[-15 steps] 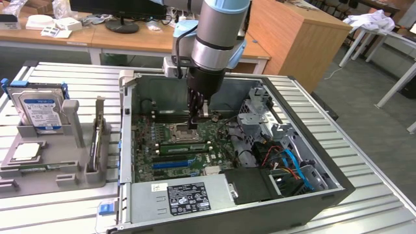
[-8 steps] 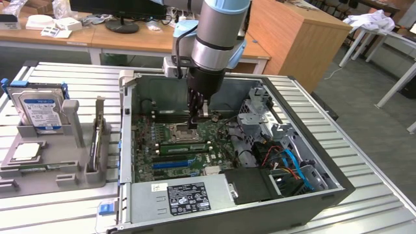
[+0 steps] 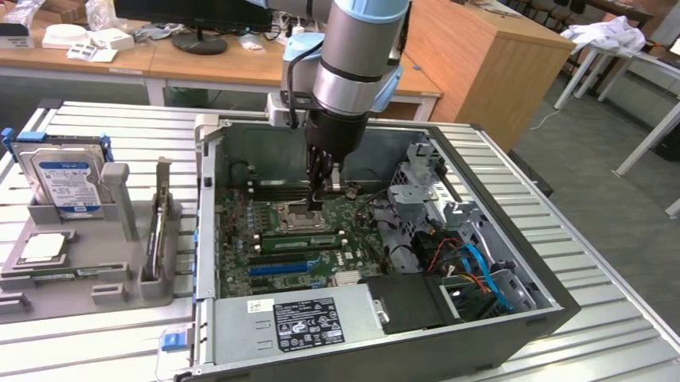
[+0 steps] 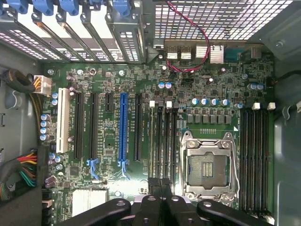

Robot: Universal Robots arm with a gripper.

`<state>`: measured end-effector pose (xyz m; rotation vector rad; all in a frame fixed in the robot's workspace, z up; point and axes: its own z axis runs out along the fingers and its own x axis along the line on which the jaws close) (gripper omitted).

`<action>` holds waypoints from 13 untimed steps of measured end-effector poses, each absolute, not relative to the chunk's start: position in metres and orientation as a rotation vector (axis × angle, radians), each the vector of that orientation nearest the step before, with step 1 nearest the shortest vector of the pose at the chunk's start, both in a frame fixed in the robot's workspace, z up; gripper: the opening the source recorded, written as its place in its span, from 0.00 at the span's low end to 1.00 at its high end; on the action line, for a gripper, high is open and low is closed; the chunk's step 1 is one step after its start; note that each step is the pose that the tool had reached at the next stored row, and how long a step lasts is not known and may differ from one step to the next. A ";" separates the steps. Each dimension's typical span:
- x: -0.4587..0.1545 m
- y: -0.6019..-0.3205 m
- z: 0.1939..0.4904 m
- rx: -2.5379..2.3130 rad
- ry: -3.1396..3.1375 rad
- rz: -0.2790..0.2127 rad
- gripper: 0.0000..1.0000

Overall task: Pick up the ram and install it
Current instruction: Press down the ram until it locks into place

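Jaws closed, low over motherboard (image 4: 108,155), grip contents hard to make out

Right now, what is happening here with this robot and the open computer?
A robot arm reaches down into the open computer case. Its claw is shut and sits low over the motherboard, at the memory slots beside the processor socket. I cannot tell whether it grips the ram. A hard drive stands in a grey holder outside the case.
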<state>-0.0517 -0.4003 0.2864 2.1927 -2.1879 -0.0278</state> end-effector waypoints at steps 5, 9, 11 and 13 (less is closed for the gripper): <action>-0.052 -0.400 0.286 2.193 -2.188 -0.028 0.11; -0.046 -0.400 0.286 2.193 -2.187 -0.028 0.11; -0.039 -0.400 0.286 2.193 -2.187 -0.028 0.11; -0.031 -0.400 0.286 2.193 -2.187 -0.028 0.11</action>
